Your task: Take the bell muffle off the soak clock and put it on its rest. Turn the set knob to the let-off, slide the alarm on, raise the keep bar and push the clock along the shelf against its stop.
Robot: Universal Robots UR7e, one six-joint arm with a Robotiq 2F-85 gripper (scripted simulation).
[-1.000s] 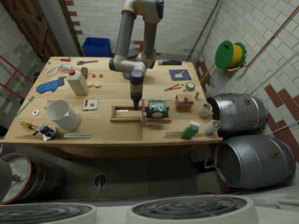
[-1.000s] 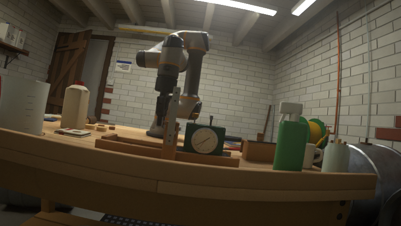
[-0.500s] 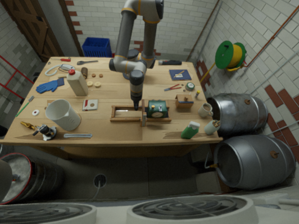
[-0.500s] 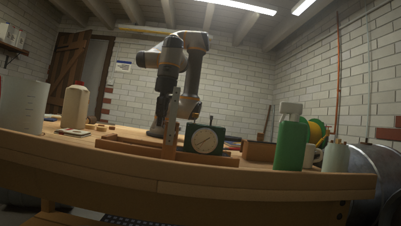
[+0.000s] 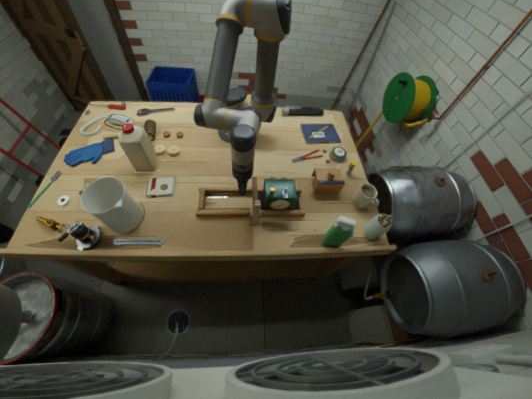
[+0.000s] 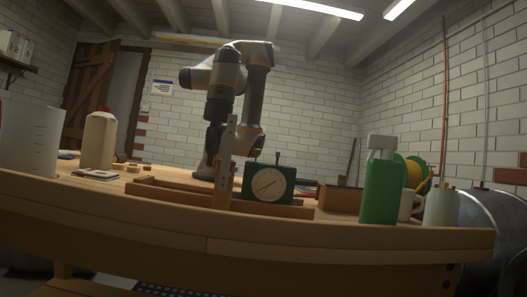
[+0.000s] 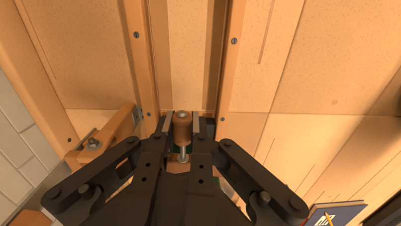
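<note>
The green soak clock (image 5: 280,195) (image 6: 268,183) is almost wholly hidden under my fingers in the wrist camera, where only a sliver of green shows. It sits at the right end of the wooden shelf track (image 5: 225,202) (image 7: 185,56). My gripper (image 5: 242,189) (image 6: 211,161) (image 7: 181,126) stands at the clock's left side, and its fingers are closed on a brown wooden handle with a metal stem (image 7: 181,127). The keep bar (image 6: 225,155) stands upright on its post (image 5: 256,212). The brown rest box (image 5: 328,179) (image 6: 338,197) lies right of the clock.
A white measuring jug (image 5: 111,204) (image 6: 29,137) and a cream bottle (image 5: 137,147) (image 6: 99,137) stand to the left of the track. A green spray bottle (image 5: 338,231) (image 6: 381,184), a mug (image 5: 365,196) and a notebook (image 7: 334,213) lie to the right.
</note>
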